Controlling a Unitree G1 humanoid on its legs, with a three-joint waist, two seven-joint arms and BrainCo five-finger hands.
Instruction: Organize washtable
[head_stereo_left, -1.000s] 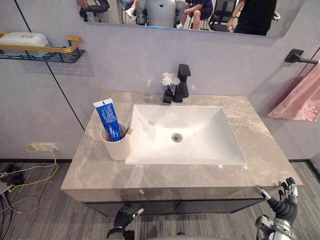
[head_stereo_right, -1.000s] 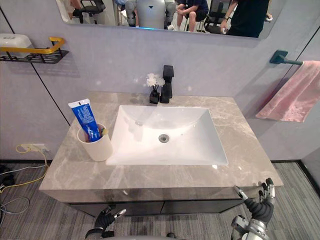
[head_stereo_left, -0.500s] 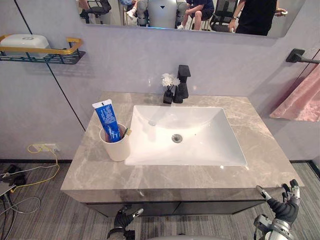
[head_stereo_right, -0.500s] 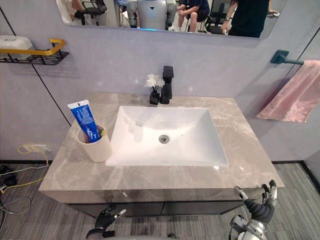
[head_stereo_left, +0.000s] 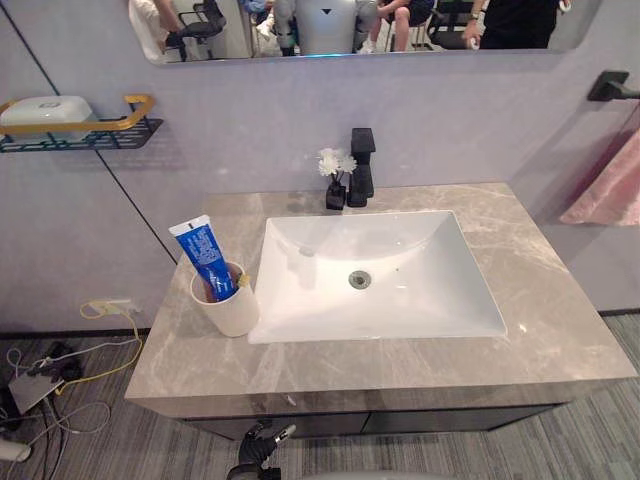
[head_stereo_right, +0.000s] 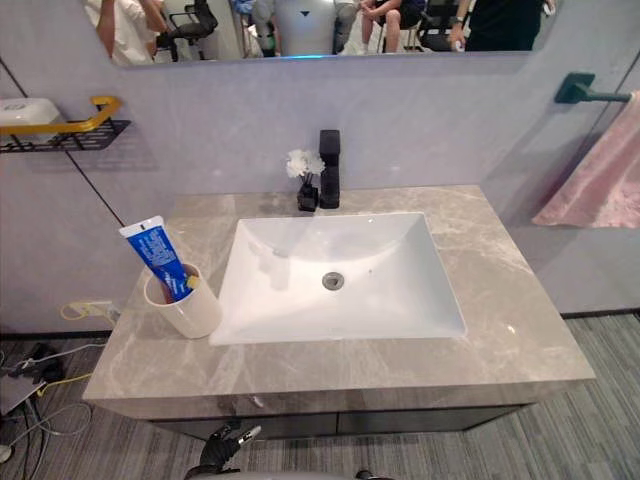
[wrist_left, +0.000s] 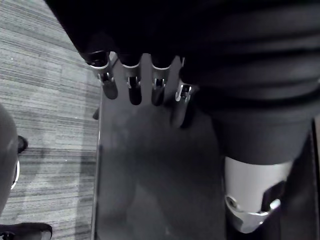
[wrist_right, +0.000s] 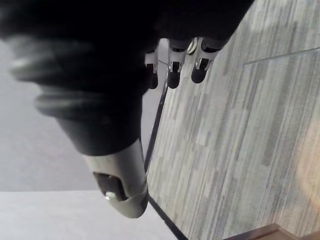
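While both eye views take in the grey marble washtable top (head_stereo_left: 560, 320), each wrist view adds its own hand up close. Set into that top is the white rectangular sink basin (head_stereo_left: 400, 300). Just left of the basin stands a cream cup (head_stereo_left: 228, 310) with a blue toothpaste tube (head_stereo_left: 205, 258) leaning in it. Behind the basin's back rim rise a black square tap (head_stereo_left: 362, 165) and, touching its left side, a small black vase of white flowers (head_stereo_left: 335, 172). Far left of the basin, a black and gold wall shelf (head_stereo_left: 95, 132) carries a white soap box (head_stereo_left: 45, 112); a pink towel (head_stereo_right: 600, 185) hangs far to its right.

Compared with half a second ago the camera has shifted, while cup, tube and vase keep their places by the basin. Then the right hand (wrist_right: 173, 75) stood below the top's front right corner with fingers spread; now it hangs over grey plank floor, fingers relaxed and empty. Below the basin's front left, the left hand (head_stereo_left: 260, 442) has its fingers (wrist_left: 134, 92) loose, holding nothing.
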